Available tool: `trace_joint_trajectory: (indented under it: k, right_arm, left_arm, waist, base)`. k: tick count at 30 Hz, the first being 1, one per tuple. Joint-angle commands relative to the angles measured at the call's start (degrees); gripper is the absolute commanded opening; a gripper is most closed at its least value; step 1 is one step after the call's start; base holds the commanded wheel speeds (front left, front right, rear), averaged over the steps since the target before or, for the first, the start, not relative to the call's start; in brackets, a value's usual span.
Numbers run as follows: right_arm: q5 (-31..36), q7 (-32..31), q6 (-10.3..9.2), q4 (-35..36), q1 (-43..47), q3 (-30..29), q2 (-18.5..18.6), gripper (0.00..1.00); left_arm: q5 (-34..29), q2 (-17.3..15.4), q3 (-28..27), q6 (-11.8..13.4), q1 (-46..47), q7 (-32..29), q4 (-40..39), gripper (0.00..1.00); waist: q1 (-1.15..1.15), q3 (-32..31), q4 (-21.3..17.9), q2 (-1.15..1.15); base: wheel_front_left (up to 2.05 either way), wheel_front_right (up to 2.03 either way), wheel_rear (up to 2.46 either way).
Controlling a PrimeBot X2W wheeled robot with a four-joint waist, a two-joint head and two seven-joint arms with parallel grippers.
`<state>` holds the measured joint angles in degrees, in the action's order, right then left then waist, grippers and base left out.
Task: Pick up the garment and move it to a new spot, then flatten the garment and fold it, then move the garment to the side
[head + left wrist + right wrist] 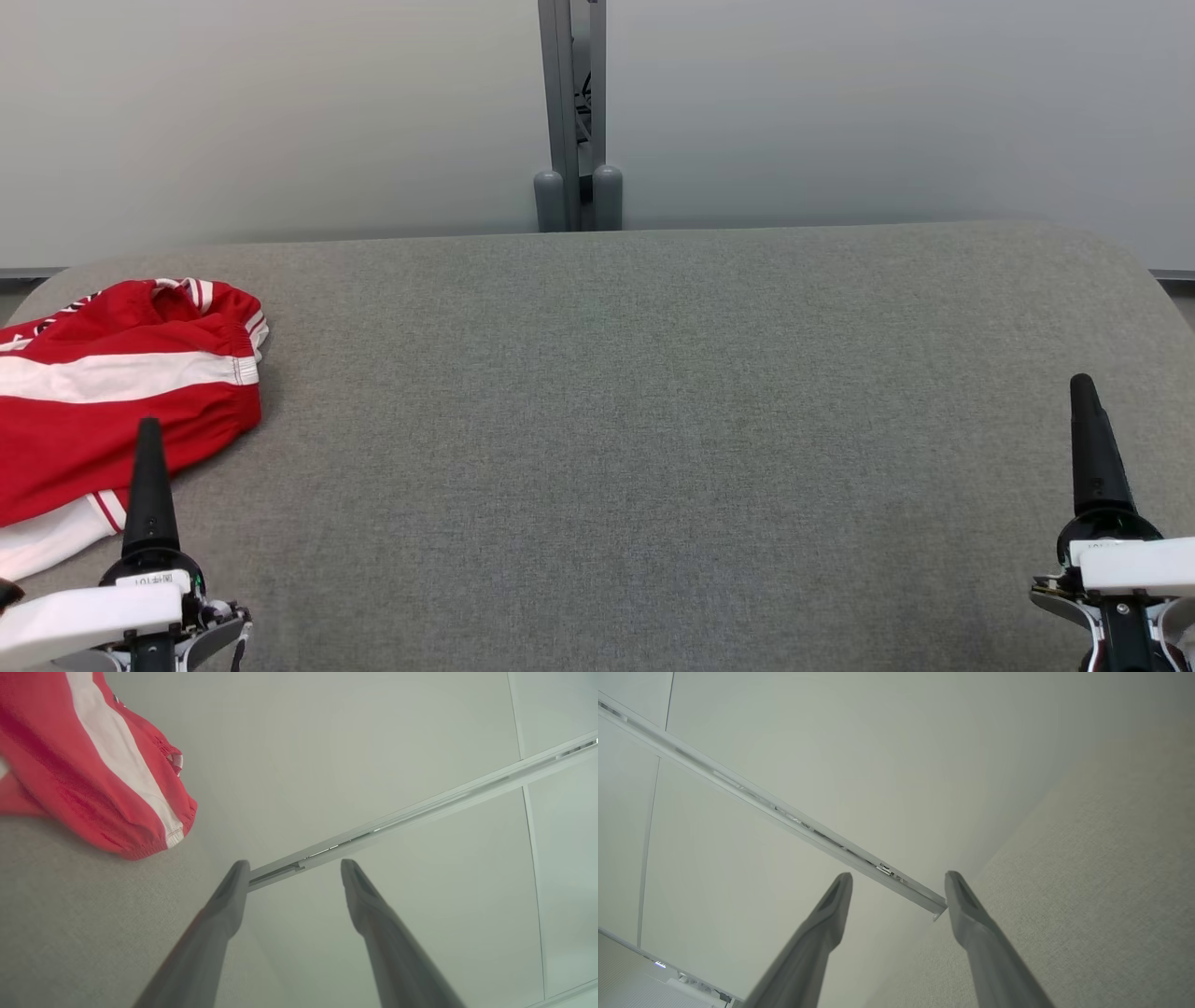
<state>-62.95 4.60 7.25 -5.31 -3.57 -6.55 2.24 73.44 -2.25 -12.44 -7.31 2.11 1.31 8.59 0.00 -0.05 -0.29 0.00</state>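
A crumpled red garment [112, 411] with white stripes lies at the left end of the grey fabric-covered table [653, 420], partly cut off by the frame's left edge. My left gripper [147, 434] hovers at the lower left, its dark tip over the garment's near edge. In the left wrist view the same gripper [295, 865] is open and empty, with the garment [93, 765] up and to its left. At the lower right, far from the garment, is my right gripper [1083, 392]. The right wrist view shows this gripper [899, 877] open with nothing between its fingers.
A pale wall runs behind the table, with a grey metal post [569, 112] at its middle. The table's rounded far corners and back edge lie close to the wall. Bare grey surface stretches from the garment to the right end.
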Motion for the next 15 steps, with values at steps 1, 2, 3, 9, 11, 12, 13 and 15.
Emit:
trace_joint_trajectory:
  k: [1,2,3,9,11,12,13,15]
  right_arm:
    - [2.65,0.60,0.23,1.51,-1.36,0.12,0.39,1.00]
    - [4.02,0.77,0.23,1.96,-1.56,0.17,0.40,1.00]
    - [5.43,0.94,0.24,2.41,-1.75,0.16,0.41,1.00]
    - [13.02,1.90,0.25,4.30,-2.62,1.23,0.47,1.00]
    - [15.17,2.27,0.26,4.92,-2.97,1.62,0.48,1.00]
    - [16.30,2.38,0.26,5.16,-3.07,1.89,0.49,1.00]
    - [17.54,2.54,0.26,5.33,-3.13,2.19,0.49,1.00]
    - [19.85,2.85,0.27,5.69,-3.38,2.76,0.51,1.00]
  left_arm:
    - [-2.08,-0.44,-0.65,-0.16,2.24,0.62,-1.43,1.00]
    - [-3.11,-0.45,-0.87,-0.16,2.33,0.84,-1.77,1.00]
    - [-4.04,-0.45,-1.10,-0.16,2.45,1.08,-2.04,1.00]
    - [-9.99,-0.48,-1.08,0.73,3.24,2.35,-4.52,1.00]
    - [-12.12,-0.48,-0.52,1.27,3.27,2.79,-5.63,1.00]
    - [-13.21,-0.48,-0.15,1.53,3.31,2.97,-6.21,1.00]
    - [-14.32,-0.50,0.28,1.90,3.33,3.17,-6.82,1.00]
    - [-16.98,-0.50,1.40,2.61,3.29,3.56,-8.04,1.00]
  waist:
    - [0.00,0.06,0.00,0.00]
    - [0.00,0.13,0.00,0.00]
    - [0.00,0.19,0.00,0.00]
    - [0.00,0.49,0.04,0.00]
    - [0.00,0.58,0.05,0.00]
    - [0.00,0.62,0.05,0.00]
    - [0.00,0.66,0.05,0.00]
    - [0.00,0.72,0.05,0.00]
  base:
    - [0.00,0.00,0.00]
    - [0.00,0.00,0.00]
    - [0.00,0.00,0.00]
    - [0.00,0.00,0.00]
    - [0.00,0.00,0.00]
    - [0.00,0.00,0.00]
    - [0.00,0.00,0.00]
    - [0.00,0.00,0.00]
